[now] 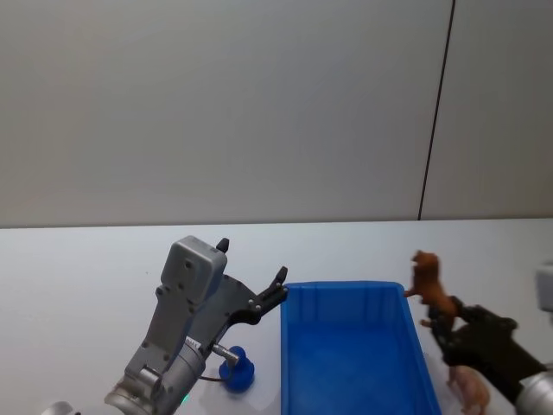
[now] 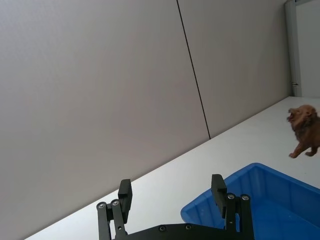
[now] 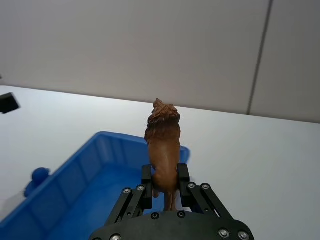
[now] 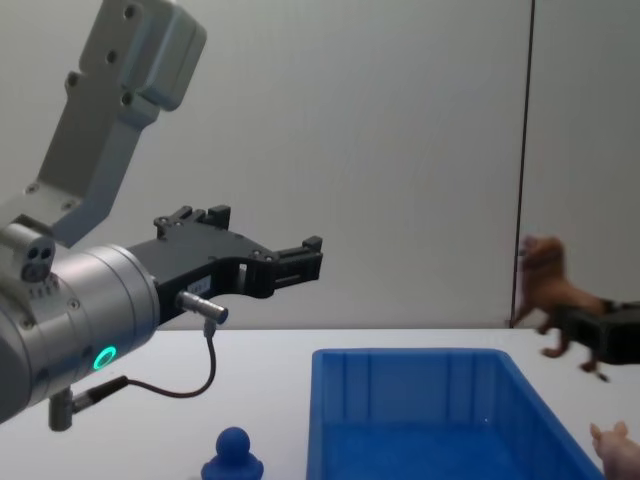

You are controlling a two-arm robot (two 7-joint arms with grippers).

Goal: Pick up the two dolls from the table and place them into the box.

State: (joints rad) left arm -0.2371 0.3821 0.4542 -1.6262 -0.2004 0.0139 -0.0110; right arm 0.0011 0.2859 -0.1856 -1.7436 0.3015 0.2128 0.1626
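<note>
box (image 1: 346, 311) bright blue | lion doll (image 1: 429, 285) brown | pig (image 1: 471, 386) pink | figurine (image 1: 238, 370) blue

Three dolls (image 1: 428, 281) (image 1: 469, 389) (image 1: 238, 372), one box (image 1: 346, 287)

Head view: you see the L gripper (image 1: 251, 262) raised just left of the blue box (image 1: 344, 298), fingers apart, w/ the blue figurine (image 1: 237, 370) on the table (image 1: 78, 277) beneath that arm. The R gripper (image 1: 442, 327) clamps the brown animal (image 1: 426, 281) upright by the box's right rim. The pink pig (image 1: 469, 387) sits on the table right of the box.
</note>
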